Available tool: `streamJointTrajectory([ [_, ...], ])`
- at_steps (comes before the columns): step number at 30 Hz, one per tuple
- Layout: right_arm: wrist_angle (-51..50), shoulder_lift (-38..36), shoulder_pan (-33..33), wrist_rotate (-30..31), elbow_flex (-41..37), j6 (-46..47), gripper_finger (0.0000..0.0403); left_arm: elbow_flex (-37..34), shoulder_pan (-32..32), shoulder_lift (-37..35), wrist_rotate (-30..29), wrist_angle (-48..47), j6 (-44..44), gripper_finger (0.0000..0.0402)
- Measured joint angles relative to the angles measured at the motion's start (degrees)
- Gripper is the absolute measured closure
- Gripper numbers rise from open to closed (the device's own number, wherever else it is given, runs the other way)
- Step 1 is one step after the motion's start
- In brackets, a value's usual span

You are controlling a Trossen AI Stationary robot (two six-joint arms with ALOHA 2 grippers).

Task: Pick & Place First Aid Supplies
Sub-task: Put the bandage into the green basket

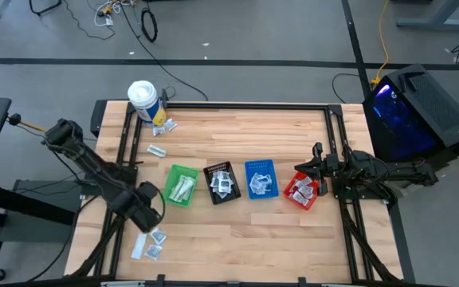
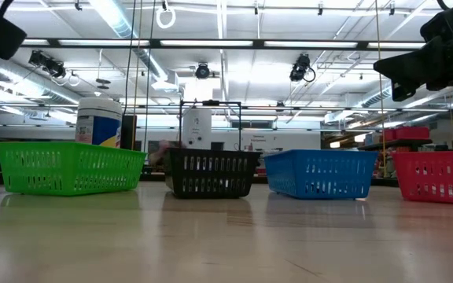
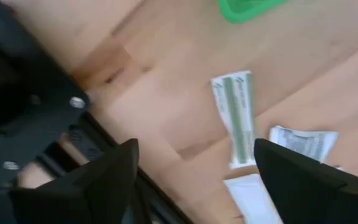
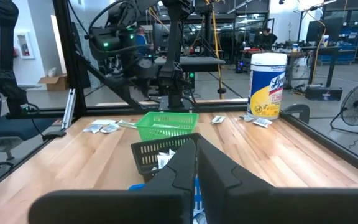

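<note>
Your left gripper (image 1: 151, 214) hovers over the table's (image 1: 245, 231) front-left corner, fingers (image 3: 107, 180) spread apart and empty, above a few first aid supplies (image 1: 151, 243) lying loose there. More sachets lie near the white tub (image 1: 143, 100) at the back-left edge. Your right gripper (image 1: 315, 163) waits, fingers together, above the red bin (image 1: 303, 191).
</note>
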Motion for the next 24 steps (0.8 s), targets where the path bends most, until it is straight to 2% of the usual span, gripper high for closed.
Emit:
streamJointTrajectory([
  [8,0.01,0.00,0.01,0.00,0.00,0.00,0.0380,-0.44,-3.06,0.17,-0.62,3.94,-6.43,0.0025],
  [17,0.01,-0.01,0.01,0.00,-0.02,0.00,0.0380,-6.59,-3.38,0.20,-2.53,16.90,-11.45,0.0033],
  [24,0.00,-0.01,0.01,0.00,-0.01,0.00,0.0380,-8.71,-3.41,1.67,-2.43,18.24,-13.14,0.0035],
])
